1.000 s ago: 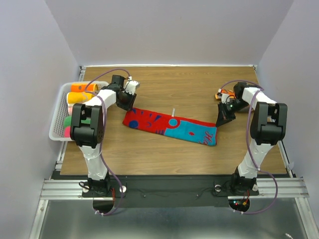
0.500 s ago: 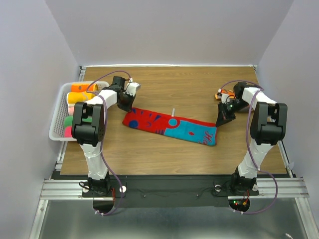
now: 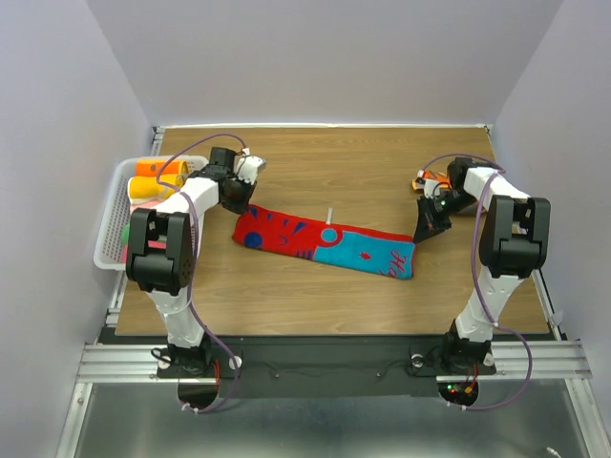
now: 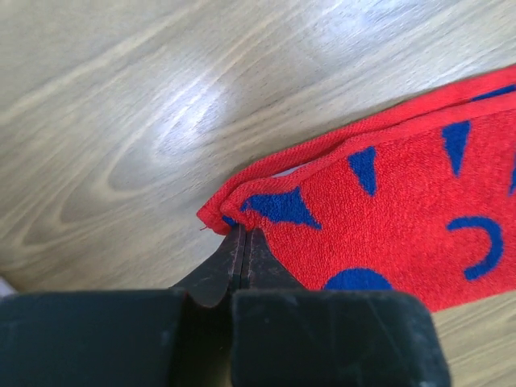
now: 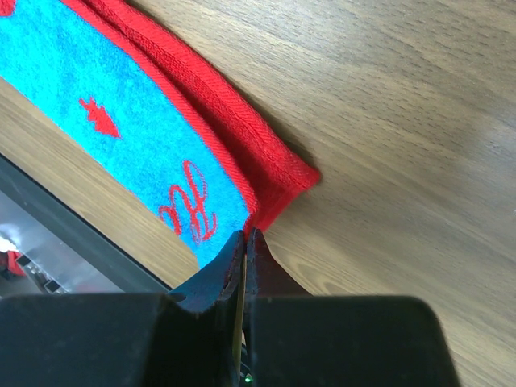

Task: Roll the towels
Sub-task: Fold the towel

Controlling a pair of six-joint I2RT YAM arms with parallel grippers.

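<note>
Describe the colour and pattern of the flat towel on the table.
The towel is half red with blue shapes, half turquoise with red marks. Best: top external view.

My two arms match: the left arm (image 3: 178, 320) and the right arm (image 3: 474, 305) are smooth white shells broken by bulky black joint housings. A thin purple cable (image 3: 208, 322) loops along each one. My fingers (image 4: 211, 278) are matte black and taper forward from a blocky black body to thin blades. Small red and green lights (image 3: 456, 390) glow at my right base.
</note>
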